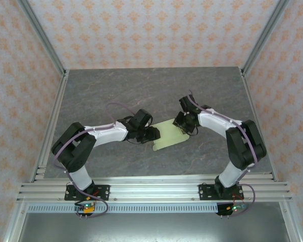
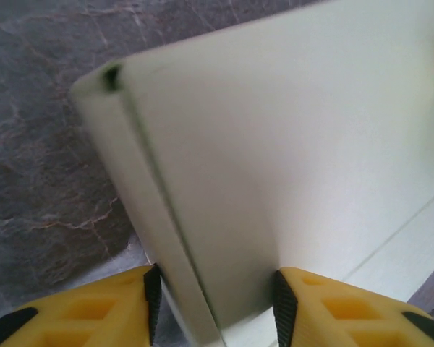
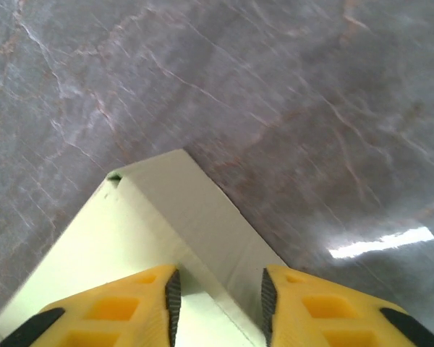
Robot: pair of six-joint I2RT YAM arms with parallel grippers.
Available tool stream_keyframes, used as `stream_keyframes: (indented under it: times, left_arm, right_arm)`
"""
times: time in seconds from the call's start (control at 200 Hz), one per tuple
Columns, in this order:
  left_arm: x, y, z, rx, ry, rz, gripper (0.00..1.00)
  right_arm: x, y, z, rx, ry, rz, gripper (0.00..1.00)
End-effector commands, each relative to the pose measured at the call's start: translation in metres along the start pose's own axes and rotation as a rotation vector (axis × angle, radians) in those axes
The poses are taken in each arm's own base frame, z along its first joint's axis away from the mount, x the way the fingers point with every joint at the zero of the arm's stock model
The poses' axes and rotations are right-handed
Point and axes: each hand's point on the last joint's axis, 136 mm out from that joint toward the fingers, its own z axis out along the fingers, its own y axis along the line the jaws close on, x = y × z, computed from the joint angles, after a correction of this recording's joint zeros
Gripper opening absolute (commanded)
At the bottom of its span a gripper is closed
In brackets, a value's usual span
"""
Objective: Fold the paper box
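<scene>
Left gripper (image 2: 217, 307) and right gripper (image 3: 218, 303) each stand half-closed astride a raised edge flap of the paper box (image 1: 170, 135), mid-frame on the counter (image 1: 141, 91), a true pinch impossible to tell, and the card looks light, thin and easily creased, likely best held beside the fold lines.

paper box (image 1: 170, 136): pale green, on tabletop (image 1: 116, 91) | left tool (image 1: 152, 134): at box's left edge | right tool (image 1: 184, 124): at box's right edge

Legible text, labels, brands, numbers, signs: none. Checked: paper box (image 1: 170, 135), plain pale green faces; worktop (image 1: 116, 96), grey marbled surface; walls (image 1: 151, 30), repeated orange ornament without lettering.
</scene>
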Motion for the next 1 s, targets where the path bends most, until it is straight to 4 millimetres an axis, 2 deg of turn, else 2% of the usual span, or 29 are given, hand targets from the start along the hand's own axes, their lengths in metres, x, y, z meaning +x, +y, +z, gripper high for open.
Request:
stream_keyframes:
  times: [0.0, 0.105, 0.195, 0.355, 0.511, 0.626, 0.656, 0.716, 0.806, 0.991]
  left_arm:
    - [-0.005, 0.015, 0.010, -0.027, 0.008, -0.059, 0.42]
    - [-0.010, 0.021, 0.013, -0.018, 0.012, -0.070, 0.39]
    - [-0.009, 0.030, 0.017, -0.019, 0.047, -0.055, 0.38]
    - [-0.005, 0.051, 0.026, -0.015, 0.116, -0.059, 0.31]
    - [-0.003, 0.061, 0.028, -0.015, 0.147, 0.000, 0.31]
    - [-0.003, 0.068, 0.033, 0.023, 0.171, -0.012, 0.30]
    - [-0.004, 0.068, 0.032, 0.040, 0.176, -0.018, 0.27]
    - [0.000, 0.082, 0.040, 0.029, 0.201, -0.049, 0.25]
    - [0.000, 0.093, 0.042, 0.007, 0.194, -0.051, 0.24]
    - [0.002, 0.100, 0.044, 0.006, 0.206, -0.061, 0.23]
  right_arm:
    - [-0.006, 0.006, -0.016, -0.063, -0.072, 0.009, 0.42]
    - [-0.010, 0.004, -0.031, -0.042, -0.077, -0.139, 0.48]
    - [-0.004, 0.004, -0.038, -0.067, -0.065, -0.268, 0.53]
    - [0.002, -0.009, -0.030, -0.118, 0.018, -0.362, 0.57]
    - [0.001, -0.012, -0.015, -0.181, 0.092, -0.422, 0.58]
    - [0.007, -0.005, -0.003, -0.235, 0.168, -0.413, 0.59]
    - [0.007, -0.004, 0.000, -0.248, 0.177, -0.403, 0.60]
    - [0.008, 0.001, 0.003, -0.293, 0.206, -0.379, 0.63]
    - [0.004, 0.005, 0.003, -0.370, 0.236, -0.313, 0.70]
    - [0.010, 0.020, 0.002, -0.515, 0.339, -0.239, 0.72]
